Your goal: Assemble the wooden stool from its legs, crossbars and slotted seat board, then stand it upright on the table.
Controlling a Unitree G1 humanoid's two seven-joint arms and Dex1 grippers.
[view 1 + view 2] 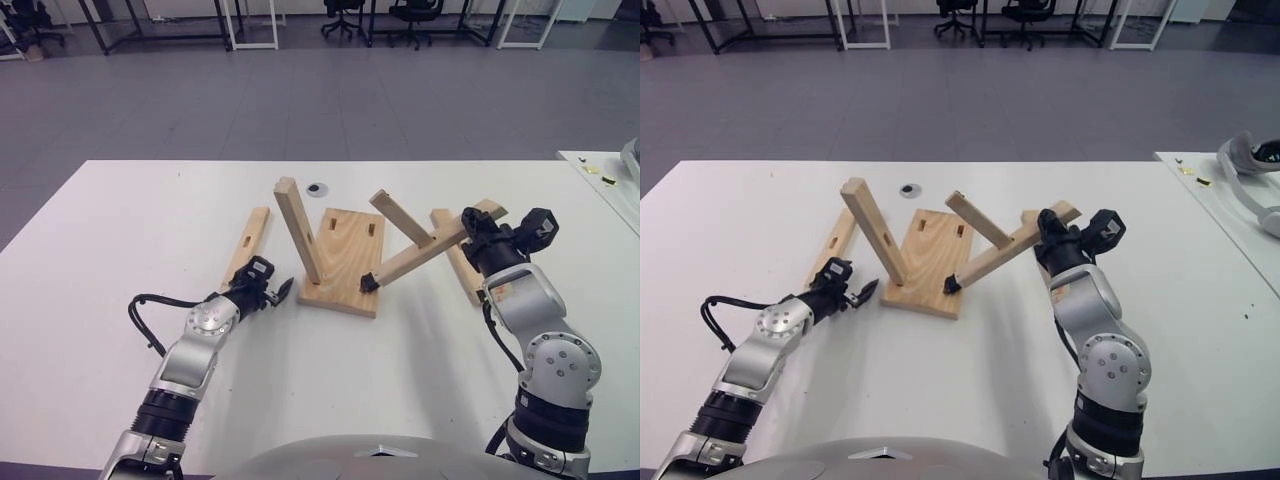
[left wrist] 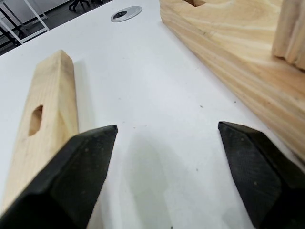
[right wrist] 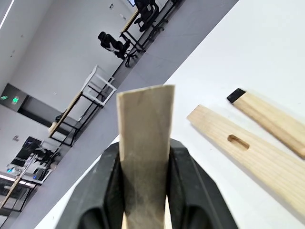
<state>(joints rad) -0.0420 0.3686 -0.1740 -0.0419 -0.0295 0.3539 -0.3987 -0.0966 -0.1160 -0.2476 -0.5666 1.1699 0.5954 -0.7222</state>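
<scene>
The slotted seat board (image 1: 343, 262) lies flat on the white table. One leg (image 1: 298, 232) stands tilted in it at the left. My right gripper (image 1: 470, 233) is shut on the upper end of a second leg (image 1: 420, 252) that carries a crossbar (image 1: 399, 216); its black-capped foot (image 1: 368, 283) rests on the board's near edge. In the right wrist view the fingers (image 3: 102, 186) clamp that leg (image 3: 145, 143). My left gripper (image 2: 167, 127) is open just above the table, between a loose slotted leg (image 2: 45, 119) and the board's edge (image 2: 228, 57).
Two more loose legs (image 3: 238, 143) (image 3: 269, 119) lie on the table under the right arm. A round cable grommet (image 1: 318, 188) sits behind the board. A second white table (image 1: 1230, 200) stands to the right. Chairs and desks stand far behind.
</scene>
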